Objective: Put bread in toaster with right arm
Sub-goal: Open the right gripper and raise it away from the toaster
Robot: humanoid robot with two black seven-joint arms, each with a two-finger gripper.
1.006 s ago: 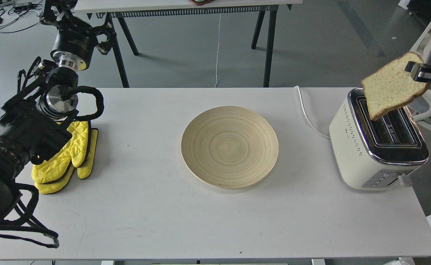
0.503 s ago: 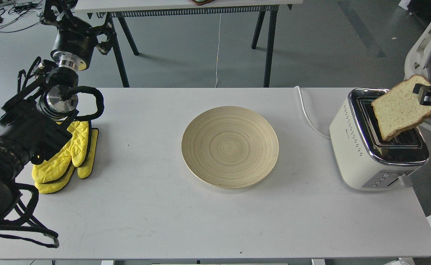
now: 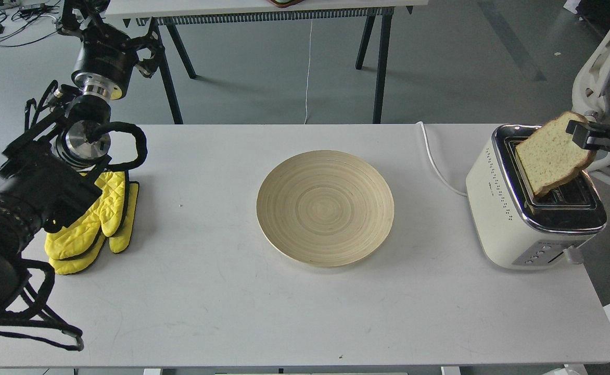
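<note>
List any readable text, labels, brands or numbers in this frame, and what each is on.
None can be read.
Toaster: a small dark mark on the cream side near the dot rows, maybe a brand, too small to read.
Toaster front: a row of buttons, any markings blurred.
Bread, plate, yellow oven mitts, table: no text visible.

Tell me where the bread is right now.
In the head view the bread is at the far right, tilted, its lower corner in a slot of the toaster, its top held by the right gripper.
</note>
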